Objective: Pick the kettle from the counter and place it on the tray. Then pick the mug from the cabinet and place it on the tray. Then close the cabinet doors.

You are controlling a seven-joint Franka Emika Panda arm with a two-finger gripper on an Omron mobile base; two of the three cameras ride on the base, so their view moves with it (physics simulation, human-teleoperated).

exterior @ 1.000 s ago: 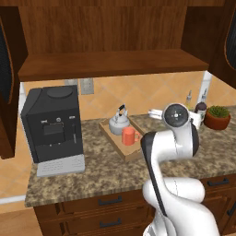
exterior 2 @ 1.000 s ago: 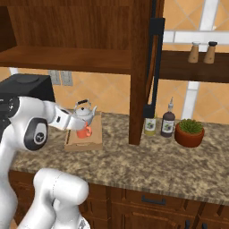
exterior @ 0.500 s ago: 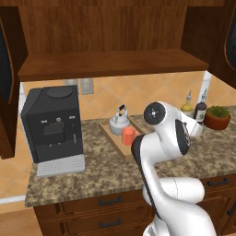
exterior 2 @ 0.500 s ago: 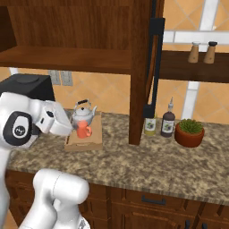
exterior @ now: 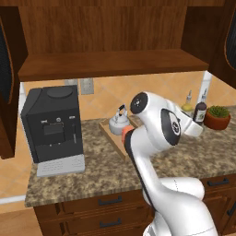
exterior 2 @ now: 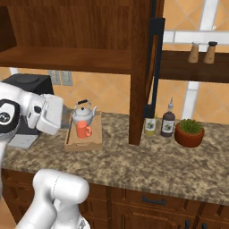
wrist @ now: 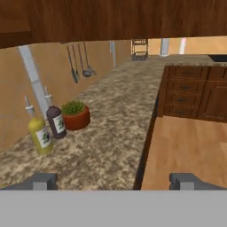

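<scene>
The silvery kettle [exterior 2: 84,114] and the orange-red mug [exterior 2: 82,129] both stand on the light-wood tray [exterior 2: 91,142] on the granite counter [exterior 2: 134,163]. In the left base view my arm covers part of the mug [exterior: 124,131] beside the kettle [exterior: 118,122]. My gripper [wrist: 114,181] is open with nothing between its fingertips. It looks along the counter toward the right end. The white hand [exterior 2: 50,114] hangs left of the tray, apart from it. The cabinet doors [exterior: 230,41] [exterior: 5,64] stand open, and one is seen edge-on [exterior 2: 154,67]. The cabinet shelf [exterior: 110,64] is bare.
A black coffee machine [exterior: 54,126] stands at the counter's left. Two bottles [exterior 2: 168,123] and a potted plant [exterior 2: 189,133] sit to the right of the tray. A wall shelf carries two shakers [exterior 2: 202,52]. Wooden drawers [exterior: 106,212] run below the counter.
The arm has swung. The hand has drawn back from the tray and turned toward the right end of the counter. Kettle and mug have stayed put on the tray.
</scene>
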